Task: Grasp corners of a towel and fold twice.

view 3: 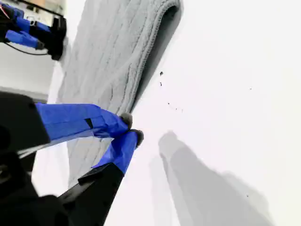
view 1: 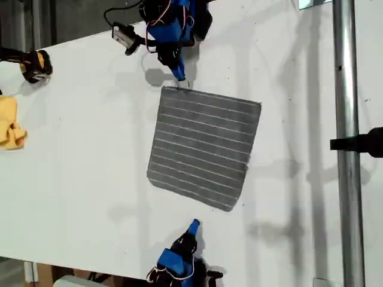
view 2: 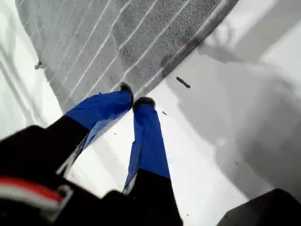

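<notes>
The gray towel point(view 1: 203, 146) with thin white stripes lies flat in the middle of the white table. All its corners rest on the table, among them the one at the exterior view's upper left point(view 1: 166, 91) and the lower right one point(view 1: 230, 208). My first gripper point(view 1: 193, 225) is near the exterior view's bottom edge, shut and empty, a short way off the towel's near edge. In its wrist view my first gripper point(view 2: 134, 96) points at the towel point(view 2: 117, 37). My second gripper point(view 1: 181, 76) hangs shut just above the upper left corner. It point(view 3: 131, 128) holds nothing beside the towel's thick edge point(view 3: 141, 80).
A yellow cloth point(view 1: 9, 128) and a black-and-yellow tool point(view 1: 33, 64) lie at the exterior view's left edge. A vertical metal pole point(view 1: 347, 179) with a black clamp point(view 1: 365, 142) runs down the exterior view's right side. A small gray device point(view 1: 124, 36) sits by the second arm.
</notes>
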### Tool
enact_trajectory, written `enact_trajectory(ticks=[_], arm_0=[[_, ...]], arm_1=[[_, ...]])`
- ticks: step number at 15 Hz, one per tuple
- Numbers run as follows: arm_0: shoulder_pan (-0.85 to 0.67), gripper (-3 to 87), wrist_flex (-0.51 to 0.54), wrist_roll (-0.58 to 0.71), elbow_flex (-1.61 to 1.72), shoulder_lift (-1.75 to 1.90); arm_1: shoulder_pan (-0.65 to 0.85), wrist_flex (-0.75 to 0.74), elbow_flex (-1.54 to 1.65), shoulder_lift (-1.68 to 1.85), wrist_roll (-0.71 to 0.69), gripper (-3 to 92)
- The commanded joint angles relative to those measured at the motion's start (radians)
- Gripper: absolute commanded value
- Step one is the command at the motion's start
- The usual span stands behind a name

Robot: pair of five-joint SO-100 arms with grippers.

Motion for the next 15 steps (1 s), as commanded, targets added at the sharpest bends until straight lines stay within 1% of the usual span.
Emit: enact_trajectory(ticks=[1, 5, 7, 8, 10, 12, 13, 15], arm_0=[[-0.115, -1.1, -0.018, -0.362, 0.008, 0.005], [-0.115, -1.0, -0.012, -0.41, 0.006, 0.005], [-0.115, -1.0, -0.005, -0.408, 0.006, 0.005], [-0.114, -0.9, -0.005, -0.42, 0.006, 0.005], [-0.115, -0.6, -0.005, -0.436, 0.006, 0.005], [-0.101, -0.9, -0.006, -0.454, 0.006, 0.005], [-0.092, -1.0, -0.006, -0.459, 0.006, 0.005], [-0.086, -1.0, -0.005, -0.451, 0.006, 0.005]], arm_1=[[-0.1, 0.011, -0.041, 0.008, -0.003, -0.2], [-0.144, 0.012, -0.069, 0.008, 0.002, -0.2], [-0.176, -0.014, -0.219, -0.057, 0.0, -0.2], [-0.221, -0.061, -0.351, -0.262, 0.002, -0.2], [-0.307, -0.245, -0.603, -0.736, -0.026, -0.2], [-0.393, -0.353, -0.767, -1.051, -0.032, -0.2], [-0.443, -0.413, -0.821, -1.175, -0.061, -0.2], [-0.538, -0.422, -0.936, -1.381, -0.066, -0.2]])
